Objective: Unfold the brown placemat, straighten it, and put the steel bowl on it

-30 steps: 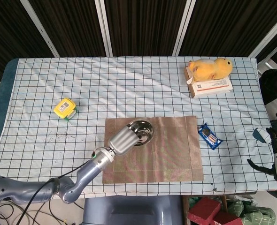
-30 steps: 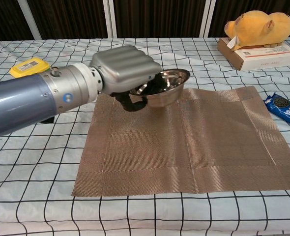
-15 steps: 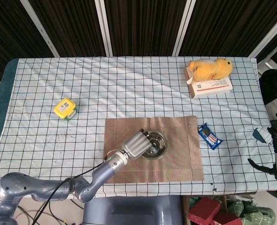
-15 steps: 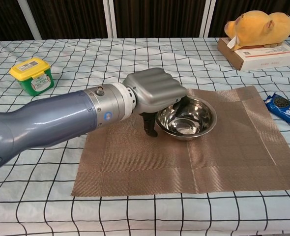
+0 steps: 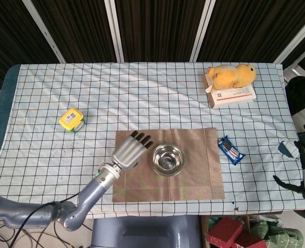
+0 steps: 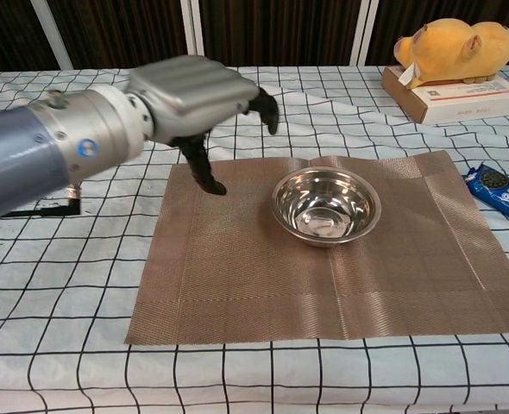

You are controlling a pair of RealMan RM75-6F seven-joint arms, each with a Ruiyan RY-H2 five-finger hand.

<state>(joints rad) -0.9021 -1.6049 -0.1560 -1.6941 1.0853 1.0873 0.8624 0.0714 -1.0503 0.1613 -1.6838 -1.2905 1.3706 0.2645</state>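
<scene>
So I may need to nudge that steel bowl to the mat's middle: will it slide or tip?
The steel bowl looks smooth, thin and light, so it probably slides, though the woven brown placemat may drag or bunch. Its wide, low shape suggests tipping is unlikely.

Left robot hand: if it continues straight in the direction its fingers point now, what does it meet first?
Probably nothing soon. In the head view the left robot hand points toward the table's far side, passing left of the steel bowl. Beyond the brown placemat only bare checked tablecloth shows; its height is unclear.
</scene>
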